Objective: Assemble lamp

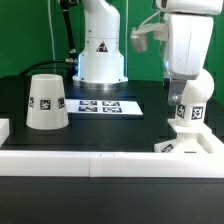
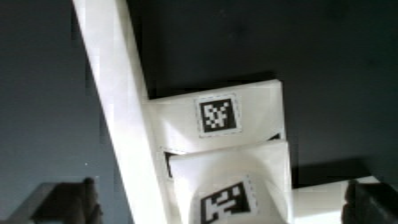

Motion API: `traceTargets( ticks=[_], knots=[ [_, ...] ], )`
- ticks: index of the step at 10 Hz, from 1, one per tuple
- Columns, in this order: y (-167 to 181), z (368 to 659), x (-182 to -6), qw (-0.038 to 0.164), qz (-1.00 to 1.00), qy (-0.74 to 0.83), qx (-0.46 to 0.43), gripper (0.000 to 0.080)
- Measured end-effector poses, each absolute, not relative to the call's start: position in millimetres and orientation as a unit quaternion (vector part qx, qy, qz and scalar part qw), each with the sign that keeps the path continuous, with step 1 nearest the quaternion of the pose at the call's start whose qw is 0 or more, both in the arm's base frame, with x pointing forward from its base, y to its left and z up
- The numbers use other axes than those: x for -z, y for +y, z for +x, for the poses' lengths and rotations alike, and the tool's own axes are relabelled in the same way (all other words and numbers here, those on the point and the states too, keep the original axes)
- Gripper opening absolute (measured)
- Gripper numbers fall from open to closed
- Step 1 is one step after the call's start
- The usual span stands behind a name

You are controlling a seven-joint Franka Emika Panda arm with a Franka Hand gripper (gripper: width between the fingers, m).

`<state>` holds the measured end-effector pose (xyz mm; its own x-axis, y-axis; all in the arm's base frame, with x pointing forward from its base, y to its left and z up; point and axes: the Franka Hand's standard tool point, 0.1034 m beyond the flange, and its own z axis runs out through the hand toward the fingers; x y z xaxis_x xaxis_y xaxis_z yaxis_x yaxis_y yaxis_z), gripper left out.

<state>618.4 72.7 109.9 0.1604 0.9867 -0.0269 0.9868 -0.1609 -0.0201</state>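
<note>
The lamp's bulb (image 1: 189, 118) stands on its stem on the flat square base (image 1: 180, 148) at the exterior view's right, by the white rail. My gripper (image 1: 189, 98) hangs just above and around the bulb's top. In the wrist view the tagged bulb (image 2: 228, 200) lies between my dark fingers (image 2: 71, 205), with a gap on each side, so the gripper (image 2: 222, 208) is open. The tagged base (image 2: 217, 113) shows beyond it. The tapered shade (image 1: 47, 102) stands mouth down at the exterior view's left, apart from the rest.
A white rail (image 1: 70, 160) runs along the table's front edge and shows in the wrist view (image 2: 111, 100) beside the base. The marker board (image 1: 110, 105) lies mid-table before the white robot pedestal (image 1: 100, 55). The table is black.
</note>
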Motion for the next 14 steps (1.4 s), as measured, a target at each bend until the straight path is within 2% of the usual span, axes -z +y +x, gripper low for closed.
traceTargets(
  ticks=[4,9,10,11,14],
  knots=[
    [101.7,614.7,-108.1,-0.008,0.773,0.635,0.012,0.0698],
    [101.4,613.9,-105.0,-0.010,0.776,0.630,0.014,0.0698],
    [100.8,614.0,-104.8,-0.010,0.777,0.630,0.014,0.0610],
    [100.4,614.0,-104.8,-0.010,0.777,0.630,0.014,0.0574],
    [99.4,614.0,-104.7,-0.010,0.790,0.613,0.014,0.0574]
  ],
)
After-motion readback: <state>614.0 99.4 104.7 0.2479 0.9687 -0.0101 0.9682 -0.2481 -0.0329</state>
